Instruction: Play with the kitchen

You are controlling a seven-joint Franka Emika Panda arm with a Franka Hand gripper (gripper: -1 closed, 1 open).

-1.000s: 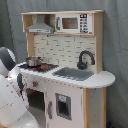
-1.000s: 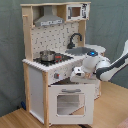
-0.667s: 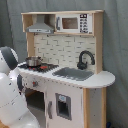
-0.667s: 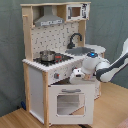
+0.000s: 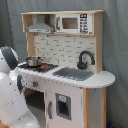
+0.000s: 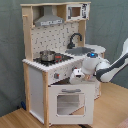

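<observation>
The kitchen [image 5: 70, 75] [image 6: 60, 75] fills most of both exterior views, a white and light-wood toy unit standing on a wooden floor [image 6: 112, 112] before a grey curtain [image 5: 117, 45]. The robot arm [image 6: 112, 65] comes in from the second exterior view's right, its white bulk also looming at the first exterior view's left [image 5: 10, 95]. The oven door [image 6: 70, 102] with its window sits partly open low on the kitchen's front. Up top, the grey hood [image 5: 41, 26] [image 6: 49, 19] hangs beside the microwave [image 5: 74, 23] [image 6: 77, 11]. On the worktop, the sink [image 5: 74, 74] [image 6: 82, 50] lies toward one end with the black faucet [image 5: 85, 59] [image 6: 75, 39] behind it, and the hob [image 5: 41, 66] [image 6: 52, 58] lies toward the other. The small steel pot [image 5: 33, 61] [image 6: 47, 55] stands on the hob. The gripper [image 6: 77, 76] is at the front panel just under the worktop's edge, above the oven door; I cannot tell whether its fingers are apart or together.
</observation>
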